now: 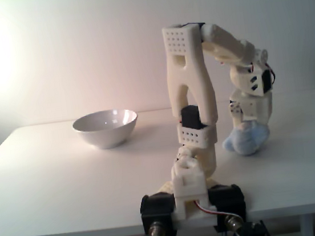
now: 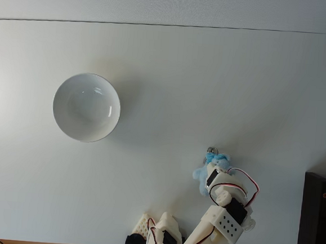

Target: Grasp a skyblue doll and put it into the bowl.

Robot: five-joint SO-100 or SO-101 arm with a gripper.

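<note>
End effector [image 1: 245, 133]: pressed down over the doll [image 1: 246, 139], fingers seemingly closing around it for the pickup.
Doll: on the table [image 2: 212, 75], 4 o'clock of the bowl [image 2: 59, 116], well apart.
Bowl: empty, awaiting it.

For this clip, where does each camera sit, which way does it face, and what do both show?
A fixed view: low at the table edge behind the arm's base, looking level across the table; whole arm shows, gripper on the skyblue doll.
A fixed view: above, looking straight down; upper arm and gripper show.
Shared: bowl, doll, table.
</note>
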